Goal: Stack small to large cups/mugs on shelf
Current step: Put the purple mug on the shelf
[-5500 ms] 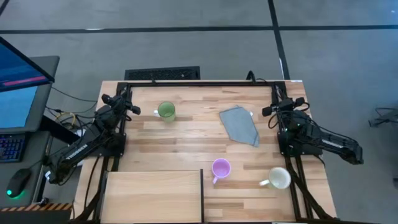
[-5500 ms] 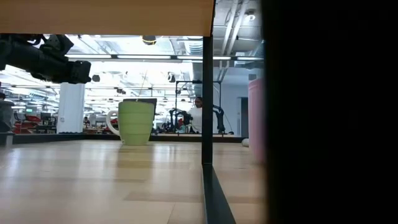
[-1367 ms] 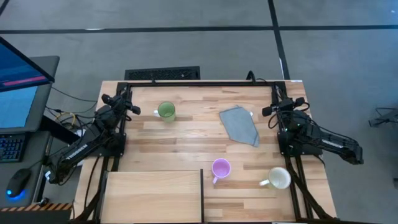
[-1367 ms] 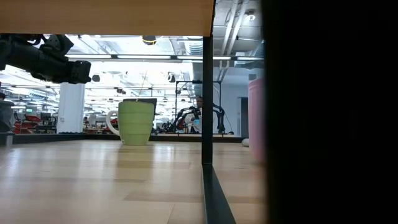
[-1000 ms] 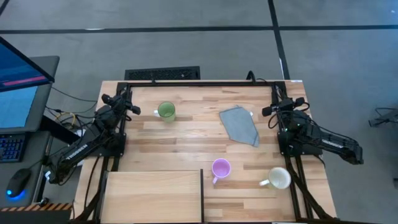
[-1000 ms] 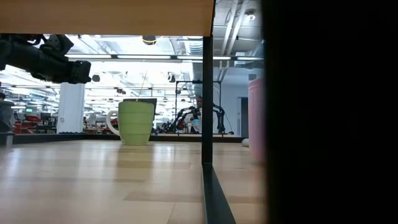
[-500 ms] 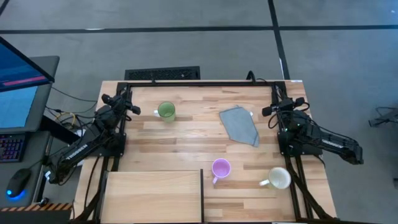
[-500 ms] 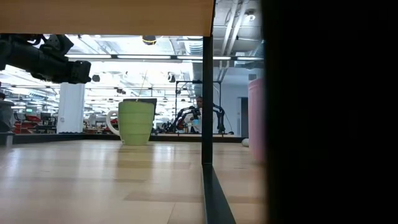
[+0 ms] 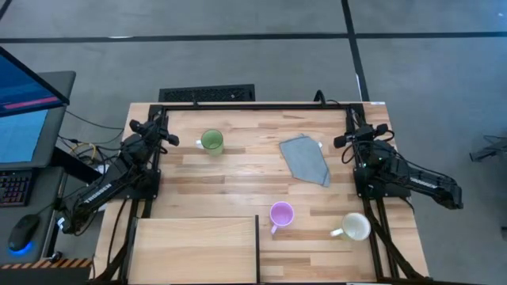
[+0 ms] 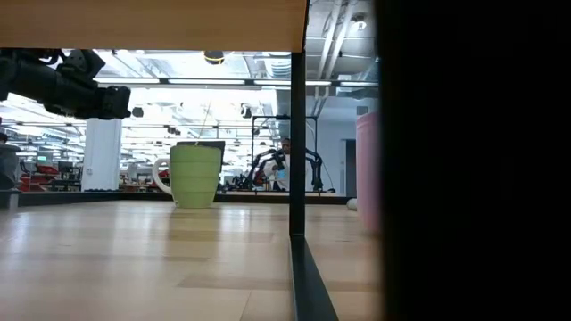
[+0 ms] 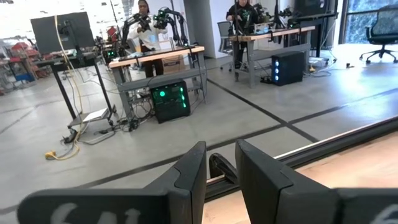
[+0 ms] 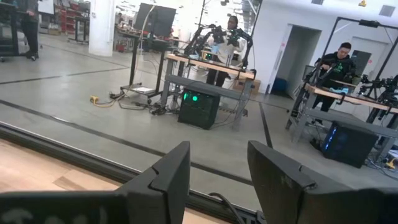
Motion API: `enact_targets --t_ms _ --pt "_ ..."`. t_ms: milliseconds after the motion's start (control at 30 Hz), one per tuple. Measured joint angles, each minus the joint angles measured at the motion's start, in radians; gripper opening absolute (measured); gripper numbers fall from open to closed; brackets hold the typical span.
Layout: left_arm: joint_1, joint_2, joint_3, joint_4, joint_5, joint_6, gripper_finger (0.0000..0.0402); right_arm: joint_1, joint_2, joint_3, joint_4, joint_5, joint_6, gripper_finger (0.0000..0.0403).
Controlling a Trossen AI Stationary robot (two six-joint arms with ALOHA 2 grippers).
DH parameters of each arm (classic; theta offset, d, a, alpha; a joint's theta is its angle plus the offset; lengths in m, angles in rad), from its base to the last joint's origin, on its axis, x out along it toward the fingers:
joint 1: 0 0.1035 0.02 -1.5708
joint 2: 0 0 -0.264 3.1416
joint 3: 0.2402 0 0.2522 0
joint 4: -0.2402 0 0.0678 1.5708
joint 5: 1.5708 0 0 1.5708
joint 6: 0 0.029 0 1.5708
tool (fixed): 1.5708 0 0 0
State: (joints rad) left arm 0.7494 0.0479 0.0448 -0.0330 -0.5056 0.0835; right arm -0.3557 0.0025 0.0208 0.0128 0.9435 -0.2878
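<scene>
While both arms sit drawn back at the far corners of the bench point(image 9: 238, 170), none of the three mugs is near a pincer. The left pincer point(image 9: 161, 131) rests at the far left edge; its fingers point(image 11: 186, 177) stand a small gap apart with nothing between them. The green mug point(image 9: 211, 141) stands upright just to the right of it, apart from it, handle turned toward that arm; in the low view the same mug point(image 10: 194, 175) stands far back on the planks.

The right pincer point(image 9: 354, 134) is at the far right edge, its fingers point(image 12: 171, 171) parted more widely and likewise empty. Between it and the green mug lies a grey folded cloth point(image 9: 306, 158). The light purple mug point(image 9: 281, 214) stands well in front of the cloth, at the near middle, just right of the shelf point(image 9: 194, 249). The cream-white mug point(image 9: 355, 227) is to its right, near the right edge, in front of the right arm, handle pointing left.

The shelf fills the near left corner and carries nothing.

No brand, label or lettering on the mugs, cloth or shelf can be read.
</scene>
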Motion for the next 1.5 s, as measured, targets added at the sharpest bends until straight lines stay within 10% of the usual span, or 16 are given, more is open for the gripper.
enact_targets --t_ms 1300,1500 --pt "0.000 0.000 0.000 0.000 0.004 -0.155 0.0078 0.000 0.000 0.000 0.000 0.000 -0.034 0.0182" --pt "0.000 0.001 -0.008 0.093 0.173 -0.036 0.0078 0.000 0.000 -0.001 0.005 0.000 -0.034 0.0182"
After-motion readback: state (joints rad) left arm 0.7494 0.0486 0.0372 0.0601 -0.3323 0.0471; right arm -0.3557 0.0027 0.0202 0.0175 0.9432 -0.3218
